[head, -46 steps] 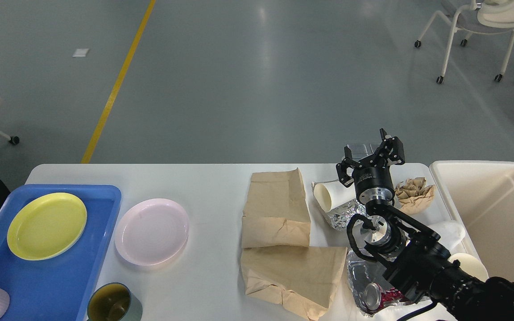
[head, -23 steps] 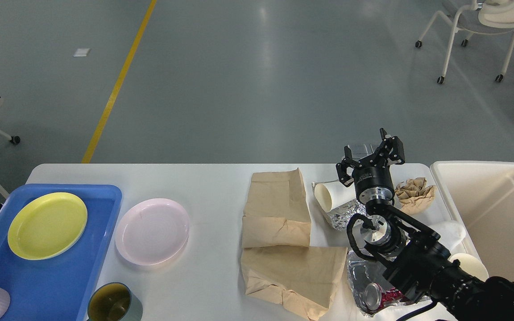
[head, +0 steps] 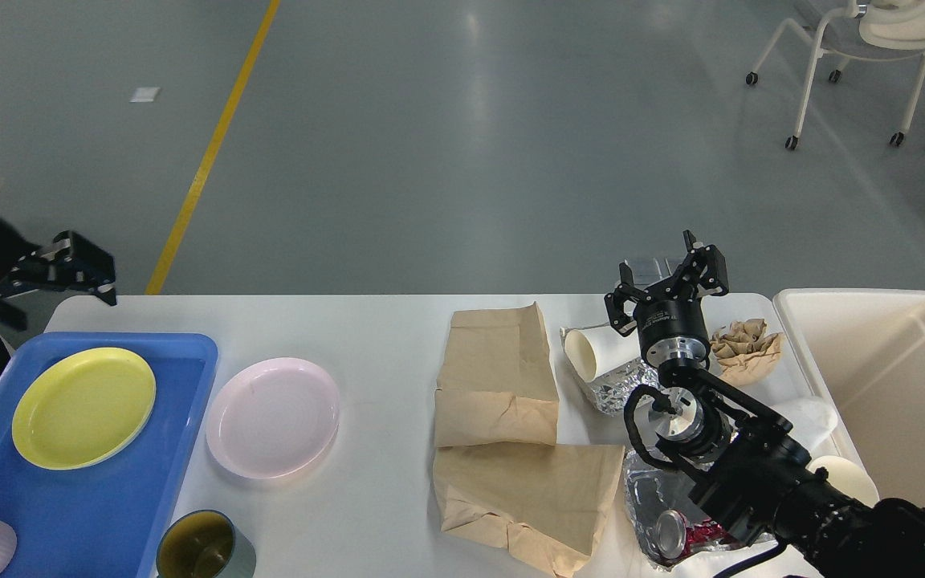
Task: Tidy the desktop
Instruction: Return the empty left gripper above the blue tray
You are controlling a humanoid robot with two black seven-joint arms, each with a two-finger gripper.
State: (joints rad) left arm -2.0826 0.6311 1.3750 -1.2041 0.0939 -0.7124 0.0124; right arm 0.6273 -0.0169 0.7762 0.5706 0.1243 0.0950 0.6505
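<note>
Step in hand looks like putting dishes in the blue tray at the L side. Right gripper (head: 666, 278) hangs w/ fingers spread wide, holding nothing, above the paper cup (head: 601, 351) and foil at its 7 o'clock. Next move prob needs the left gripper to drop onto one dish, then carry it to the blue tray. Left gripper (head: 77, 269): fingers spread open, holding nothing. Desktop (head: 382, 329) is white, matte, spans lower frame.

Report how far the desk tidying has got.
Done: yellow plate lies in the blue tray. In hand: nothing; right gripper is open above the table's far right; left gripper hangs off the left end. Left on the desktop: pink plate, paper bags, foil, paper cup. Bin looks empty.
</note>
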